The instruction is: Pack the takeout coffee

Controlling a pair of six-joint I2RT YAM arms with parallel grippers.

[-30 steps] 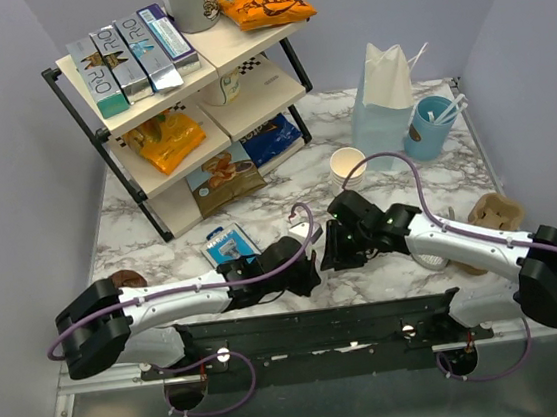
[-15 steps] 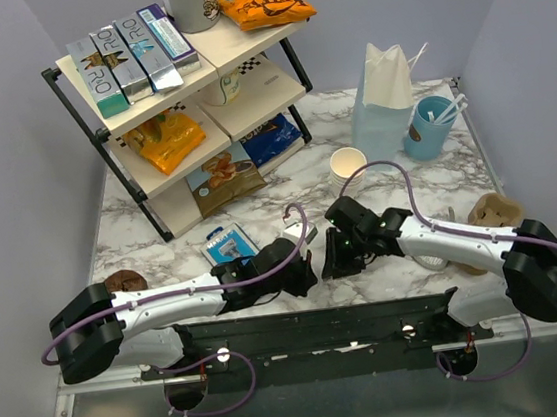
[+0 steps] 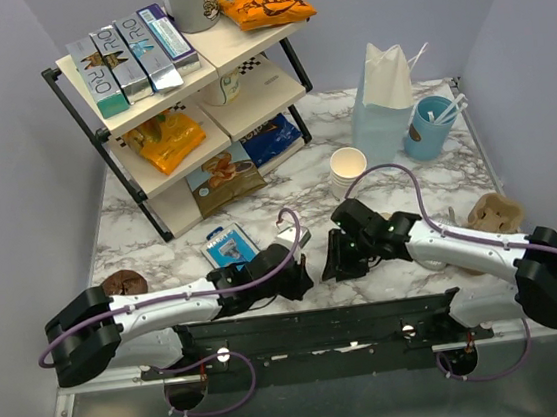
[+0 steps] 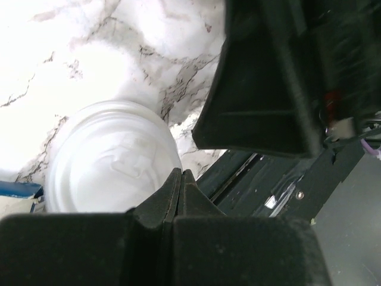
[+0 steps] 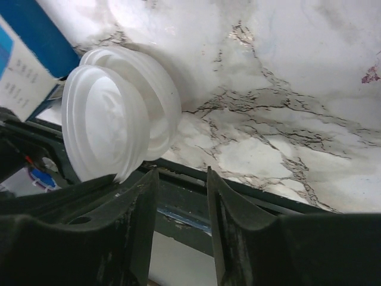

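Takeout coffee (image 4: 113,164) hemmed in midway along the near edge of the veined marble bench (image 5: 286,71).
Only its round, ridged white plastic lid shows, just beside a blue carton (image 3: 228,244). The paper body is hidden, so I cannot tell whether it stands or lies. The left pincer (image 4: 178,174) is pressed fully together on nothing, its tips at the lid's rim. The right pincer (image 5: 178,176) is parted narrowly and empty, close beside the lid.

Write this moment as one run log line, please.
left gripper: shut, empty | right gripper: open, empty | takeout coffee: on table, near both grippers, not held
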